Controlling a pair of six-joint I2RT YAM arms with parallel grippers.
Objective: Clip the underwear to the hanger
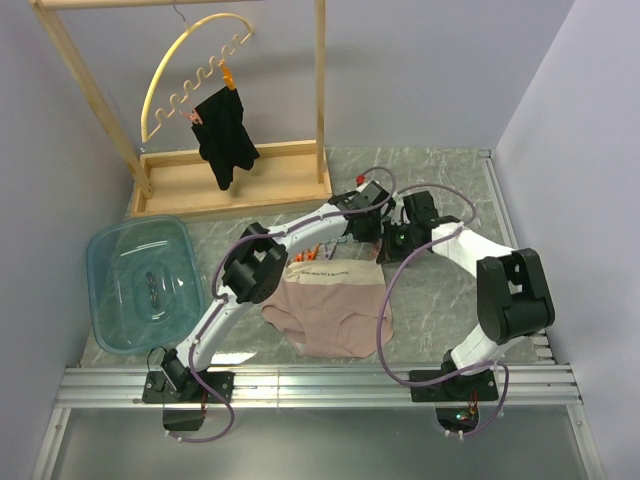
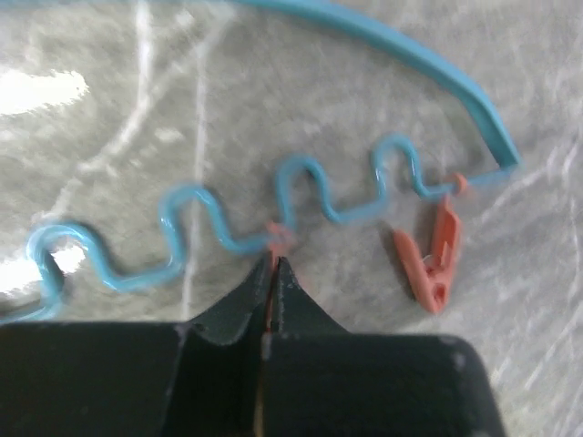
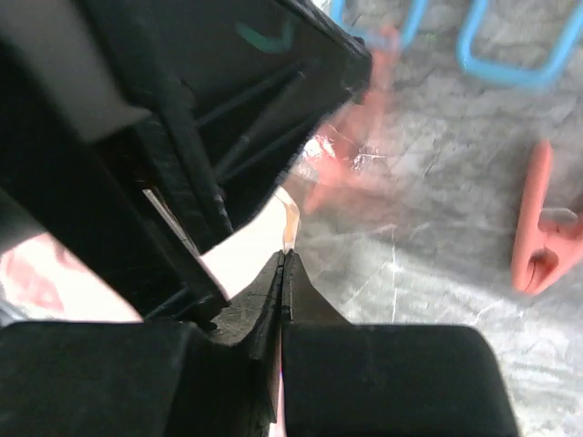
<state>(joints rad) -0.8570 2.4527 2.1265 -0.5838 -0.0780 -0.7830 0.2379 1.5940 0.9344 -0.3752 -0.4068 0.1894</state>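
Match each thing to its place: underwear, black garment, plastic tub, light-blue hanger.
Things:
1 underwear
2 black garment
3 plastic tub
4 light-blue hanger

Places:
A hanging from the yellow hanger
B at the table's left side
C on the table, one clip pinched by the left gripper
D spread flat mid-table

Pairs: 1-D, 2-A, 3-B, 4-C.

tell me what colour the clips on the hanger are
The clips are orange-pink, on a light-blue hanger; clearest in the left wrist view.
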